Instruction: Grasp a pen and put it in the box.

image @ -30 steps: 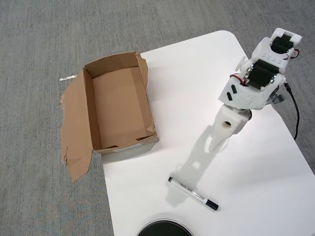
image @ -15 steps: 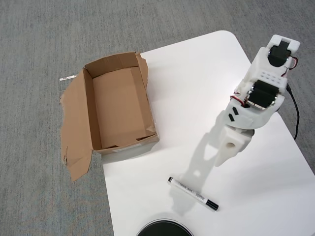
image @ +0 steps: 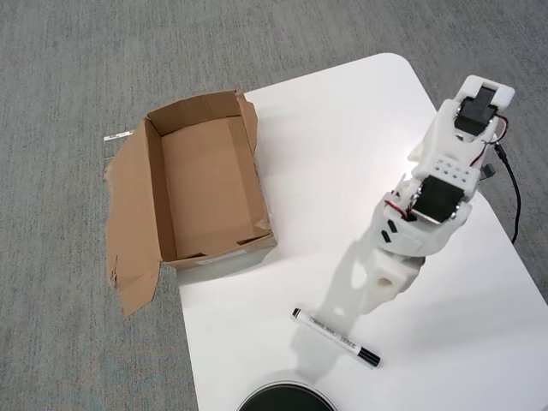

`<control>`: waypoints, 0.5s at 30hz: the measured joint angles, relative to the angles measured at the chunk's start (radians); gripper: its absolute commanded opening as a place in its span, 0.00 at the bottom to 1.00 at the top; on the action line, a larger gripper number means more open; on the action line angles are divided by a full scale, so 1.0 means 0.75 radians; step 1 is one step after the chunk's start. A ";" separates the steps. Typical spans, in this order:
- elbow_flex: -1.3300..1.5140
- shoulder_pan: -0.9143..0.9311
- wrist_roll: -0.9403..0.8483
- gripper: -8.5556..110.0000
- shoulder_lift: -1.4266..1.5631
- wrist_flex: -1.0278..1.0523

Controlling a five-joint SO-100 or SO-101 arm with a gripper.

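White arm [image: 432, 201] stretches down-left, its empty tool [image: 342, 300], opening unclear, poised above the pen [image: 336, 337].

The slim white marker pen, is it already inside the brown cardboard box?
No, the slim white marker pen lies on the white table, outside the brown cardboard box.

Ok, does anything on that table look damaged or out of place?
Yes, the box: the flap along its left long side in the overhead view is torn and ragged, splayed flat, and the box overhangs the table edge. The pen lies flat and looks intact.
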 measured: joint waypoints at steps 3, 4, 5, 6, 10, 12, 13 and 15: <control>0.000 0.002 0.000 0.08 -0.016 -0.022; -0.002 0.010 0.000 0.08 -0.014 -0.027; -0.002 0.012 0.000 0.08 -0.014 -0.027; -0.002 0.014 0.000 0.08 -0.016 -0.027; -0.016 -0.014 0.000 0.08 -0.117 -0.039; -0.014 -0.018 0.000 0.08 -0.153 -0.039; -0.014 -0.016 0.000 0.08 -0.157 -0.039; -0.020 -0.025 0.000 0.08 -0.186 -0.039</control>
